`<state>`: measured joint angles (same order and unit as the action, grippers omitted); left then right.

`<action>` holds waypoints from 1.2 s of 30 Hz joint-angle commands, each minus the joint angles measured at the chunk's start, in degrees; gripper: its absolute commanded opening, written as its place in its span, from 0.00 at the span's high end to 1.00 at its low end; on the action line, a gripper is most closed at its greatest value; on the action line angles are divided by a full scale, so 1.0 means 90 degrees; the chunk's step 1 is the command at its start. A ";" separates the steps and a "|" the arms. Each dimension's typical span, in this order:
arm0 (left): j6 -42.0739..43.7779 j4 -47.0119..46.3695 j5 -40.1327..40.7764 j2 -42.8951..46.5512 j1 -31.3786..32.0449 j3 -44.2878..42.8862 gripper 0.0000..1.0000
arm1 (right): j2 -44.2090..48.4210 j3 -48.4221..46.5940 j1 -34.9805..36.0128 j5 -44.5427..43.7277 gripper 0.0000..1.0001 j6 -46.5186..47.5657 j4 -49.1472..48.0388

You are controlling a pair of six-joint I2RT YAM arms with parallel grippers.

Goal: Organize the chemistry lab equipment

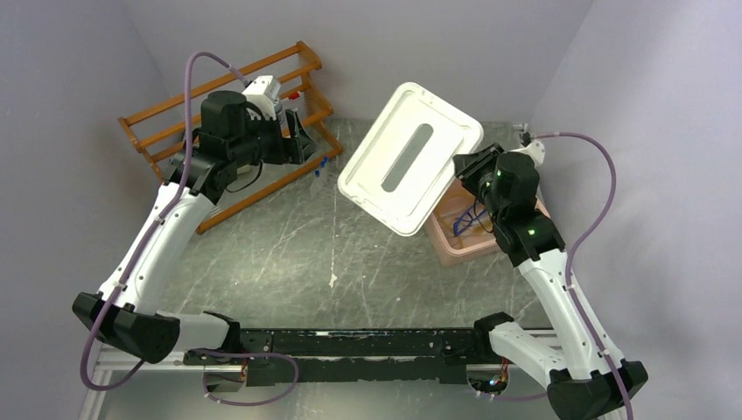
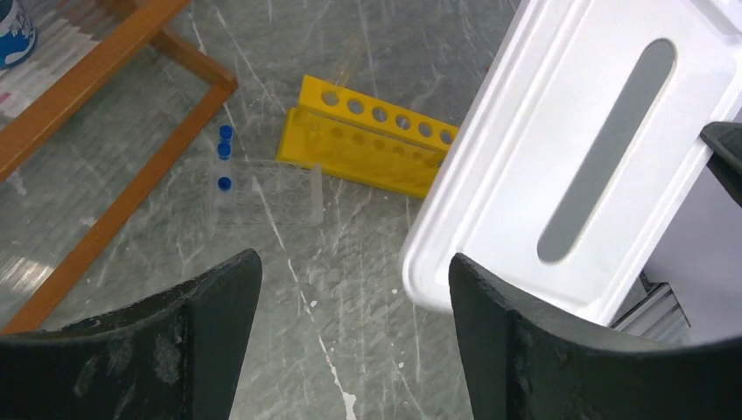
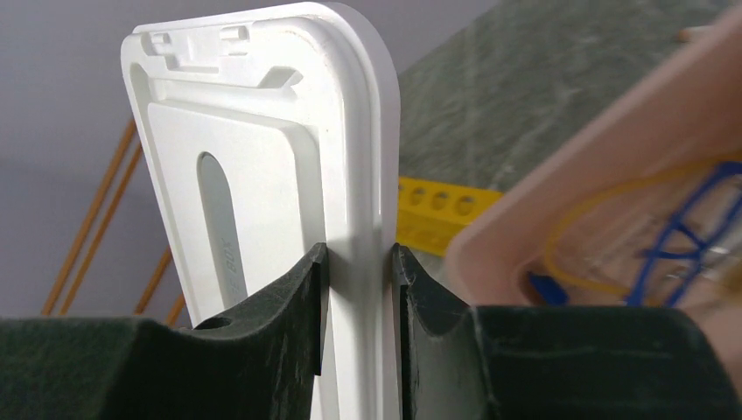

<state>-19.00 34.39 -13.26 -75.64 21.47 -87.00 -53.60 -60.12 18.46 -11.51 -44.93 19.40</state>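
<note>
My right gripper (image 3: 359,262) is shut on the edge of a white box lid (image 3: 262,131) and holds it tilted in the air (image 1: 411,157), over an open pink box (image 1: 477,243). A blue cord loop (image 1: 468,220) and a yellow loop lie in the box (image 3: 612,149). My left gripper (image 2: 354,271) is open and empty above the table, beside the wooden rack (image 1: 227,122). Clear tubes with blue caps (image 2: 262,188) lie on the table ahead of it. A yellow tube rack (image 2: 367,136) lies past them, hidden by the lid in the top view.
The orange-brown wooden shelf rack (image 2: 114,79) stands at the back left, with a blue-based item (image 2: 13,35) on it. Grey walls close in the left, back and right. The raised lid (image 2: 577,166) hangs close to the right of my left gripper.
</note>
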 commanded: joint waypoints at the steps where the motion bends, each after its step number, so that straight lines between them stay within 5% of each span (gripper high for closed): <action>1: 0.0180 -0.0002 0.0109 0.0250 0.0007 0.0319 0.19 | 0.0142 -0.0332 -0.0156 -0.1837 1.00 -0.0298 0.0910; 11: -0.0659 -0.1152 -0.1747 0.0223 0.0058 0.1520 0.26 | 0.0175 -0.0422 -0.0937 -0.3028 1.00 -0.0543 0.2292; 29: -0.0235 -0.1211 -0.1681 0.0116 0.0134 0.2079 0.27 | 0.0136 0.0605 -0.2892 -0.2026 1.00 -0.0597 0.2773; 36: -0.0232 -0.1242 -0.1661 0.0088 0.0133 0.2104 0.27 | 0.0224 0.0907 -0.2891 -0.2306 0.87 -0.0806 0.3049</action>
<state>-21.98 24.71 -27.42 -74.98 22.28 -68.27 -52.40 -53.80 -6.87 -29.32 -51.53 43.83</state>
